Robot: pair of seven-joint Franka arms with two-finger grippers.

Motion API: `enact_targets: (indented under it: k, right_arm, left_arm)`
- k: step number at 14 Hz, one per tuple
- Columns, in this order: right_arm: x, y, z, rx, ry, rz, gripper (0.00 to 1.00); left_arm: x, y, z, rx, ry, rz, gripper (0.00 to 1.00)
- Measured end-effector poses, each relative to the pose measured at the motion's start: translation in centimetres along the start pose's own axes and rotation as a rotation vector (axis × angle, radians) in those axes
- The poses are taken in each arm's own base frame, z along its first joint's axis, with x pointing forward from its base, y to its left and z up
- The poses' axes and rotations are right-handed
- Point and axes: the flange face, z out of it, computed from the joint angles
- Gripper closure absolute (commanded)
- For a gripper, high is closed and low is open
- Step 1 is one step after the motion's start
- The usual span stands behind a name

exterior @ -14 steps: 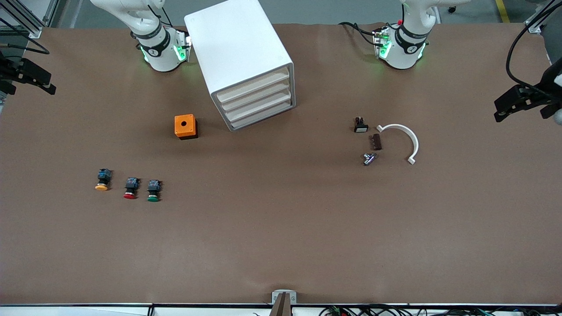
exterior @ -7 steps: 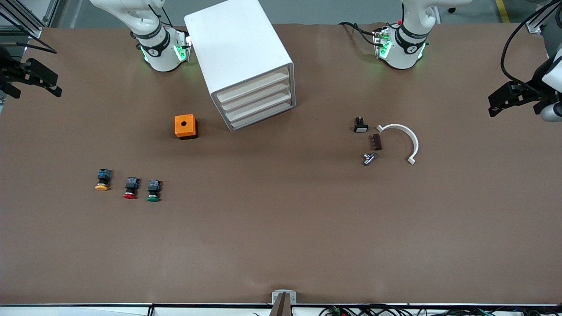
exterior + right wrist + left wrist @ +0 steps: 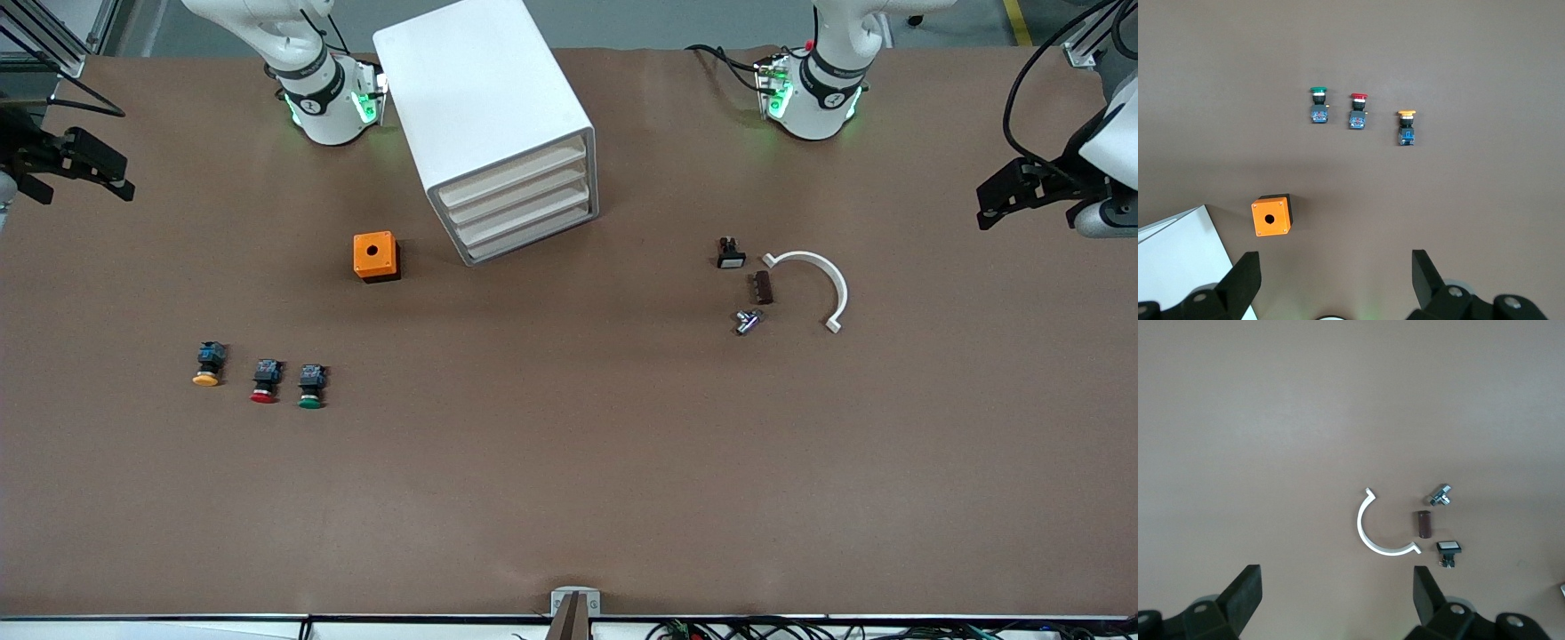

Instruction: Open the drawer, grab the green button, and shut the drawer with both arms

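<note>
The white drawer cabinet (image 3: 487, 116) stands near the robots' bases, and all its drawers (image 3: 524, 209) are shut. The green-capped button (image 3: 310, 388) lies on the table at the right arm's end, nearer the front camera, and appears in the right wrist view as the green button (image 3: 1318, 105). My right gripper (image 3: 82, 165) hangs open and empty over the table edge at that end; its wrist view shows the right gripper (image 3: 1336, 273) with jaws wide apart. My left gripper (image 3: 1021, 191) is open and empty over the other end, and the left gripper (image 3: 1336, 593) holds nothing.
A red-capped button (image 3: 265, 383) and a yellow-capped button (image 3: 207, 365) lie beside the green one. An orange box (image 3: 376, 256) sits beside the cabinet. Toward the left arm's end lie a white curved piece (image 3: 825, 277), a brown block (image 3: 762, 287), a metal fitting (image 3: 748, 321) and a small switch (image 3: 730, 254).
Both grippers have drifted in from the table's ends toward the middle, still open. Nothing on the table has moved.
</note>
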Motion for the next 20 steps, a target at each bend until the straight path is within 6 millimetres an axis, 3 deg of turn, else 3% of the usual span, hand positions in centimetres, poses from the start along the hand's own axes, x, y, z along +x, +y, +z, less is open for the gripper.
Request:
enact_targets:
  k: [8,20]
  right_arm:
    - [0.0,-0.3,0.0,0.000,-0.001,-0.006,0.00]
    - [-1.0,-0.8,0.5,0.071,-0.085,-0.006,0.00]
  left_arm:
    - [-2.6,1.1,0.7,-0.019,0.001,0.016,0.00]
    - [-2.6,0.0,0.9,-0.043,-0.001,-0.016,0.00]
